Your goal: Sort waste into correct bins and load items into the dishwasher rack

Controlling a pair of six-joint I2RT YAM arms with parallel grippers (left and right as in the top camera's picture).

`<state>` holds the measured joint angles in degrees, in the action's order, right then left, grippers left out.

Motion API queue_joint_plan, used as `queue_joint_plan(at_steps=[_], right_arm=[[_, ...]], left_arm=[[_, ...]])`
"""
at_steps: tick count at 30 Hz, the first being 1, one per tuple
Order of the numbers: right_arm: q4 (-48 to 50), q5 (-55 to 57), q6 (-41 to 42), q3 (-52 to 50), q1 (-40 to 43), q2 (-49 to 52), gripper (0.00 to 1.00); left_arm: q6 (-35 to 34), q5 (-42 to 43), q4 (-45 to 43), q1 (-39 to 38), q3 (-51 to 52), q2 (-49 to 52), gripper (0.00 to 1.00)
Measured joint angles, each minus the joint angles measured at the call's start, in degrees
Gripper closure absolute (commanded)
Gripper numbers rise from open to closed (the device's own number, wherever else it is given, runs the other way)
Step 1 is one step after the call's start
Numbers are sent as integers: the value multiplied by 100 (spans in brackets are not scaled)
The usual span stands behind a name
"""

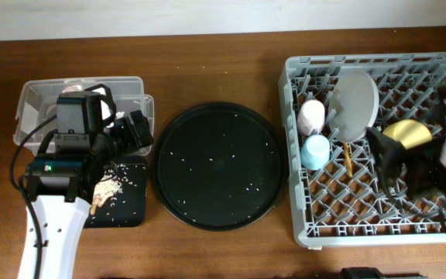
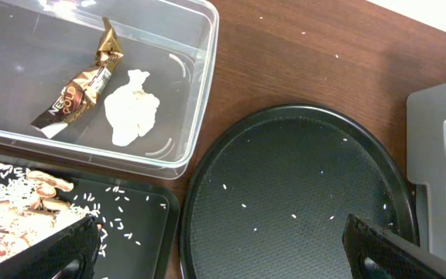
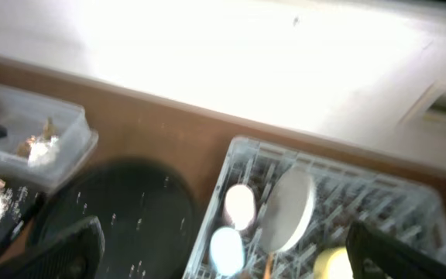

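Overhead view: wrapper (image 2: pixel 80 81) and paper ball (image 2: pixel 132 106) lie in the clear box (image 2: pixel 200 101), counter's far-left corner; left gripper (image 1: pixel 134 130) and right gripper (image 1: pixel 393 159), both spread empty, should rise straight, sparing the racked plate (image 1: pixel 355 105).

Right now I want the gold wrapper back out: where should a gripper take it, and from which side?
From above, probably: the clear box walls block the sides. Pinch the gold wrapper across its narrow middle, jaws crosswise to its diagonal length.
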<state>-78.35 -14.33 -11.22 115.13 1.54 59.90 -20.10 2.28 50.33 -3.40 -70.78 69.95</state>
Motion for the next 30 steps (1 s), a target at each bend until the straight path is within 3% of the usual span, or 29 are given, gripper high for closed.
queue_joint_plan(at_steps=[4, 9, 12, 16, 23, 30], right_arm=[[1080, 70, 2, -1250, -4, -1419, 2], [2907, 160, 179, -4068, -109, -3335, 2], [3993, 275, 686, -6151, -245, -4548, 2], [5302, 535, 1311, -8076, -289, -5466, 2], [7779, 833, 1633, -10332, -304, -5812, 2], [8085, 1180, 1709, -11221, -304, -5899, 2]], left_arm=[[0, 0, -7, 0, 0, 0, 1], [0, 0, 0, 0, 0, 0, 1], [0, 0, 0, 0, 2, 0, 0], [0, 0, -2, 0, 2, 0, 0], [0, 0, 2, 0, 2, 0, 0], [0, 0, 2, 0, 2, 0, 0]])
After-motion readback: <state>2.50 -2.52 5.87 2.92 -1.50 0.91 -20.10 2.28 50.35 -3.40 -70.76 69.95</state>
